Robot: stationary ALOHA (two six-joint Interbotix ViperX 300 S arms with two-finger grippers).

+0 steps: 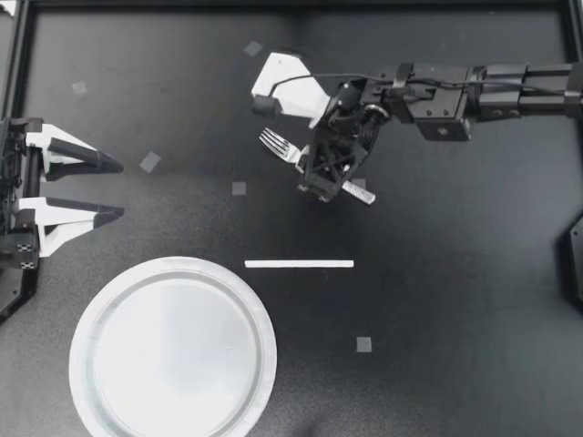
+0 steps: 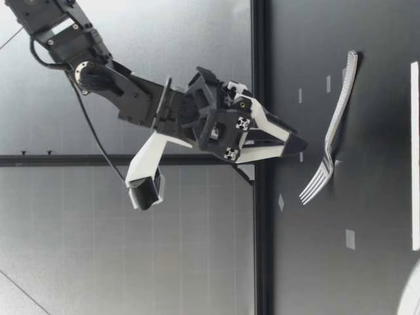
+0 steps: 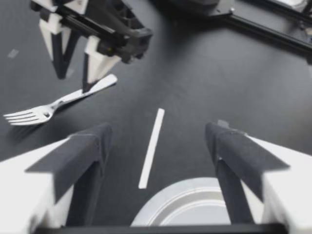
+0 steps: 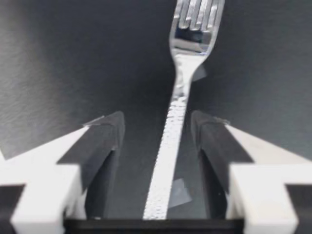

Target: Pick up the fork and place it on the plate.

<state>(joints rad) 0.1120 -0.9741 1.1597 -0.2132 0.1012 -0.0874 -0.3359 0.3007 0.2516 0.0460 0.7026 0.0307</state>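
Note:
A silver fork lies flat on the black table, tines toward the left side. My right gripper hangs just over its handle. In the right wrist view the handle runs between the open fingers of that gripper, and neither pad touches it. The low view shows my right gripper tilted down, a little above the fork. The white plate sits at the front left. My left gripper rests open at the left edge, nothing in it. Its own view has the fork and the plate ahead of it.
A white strip lies between the fork and the plate. Small grey tape patches dot the table. The black frame borders the table on the left and at the back.

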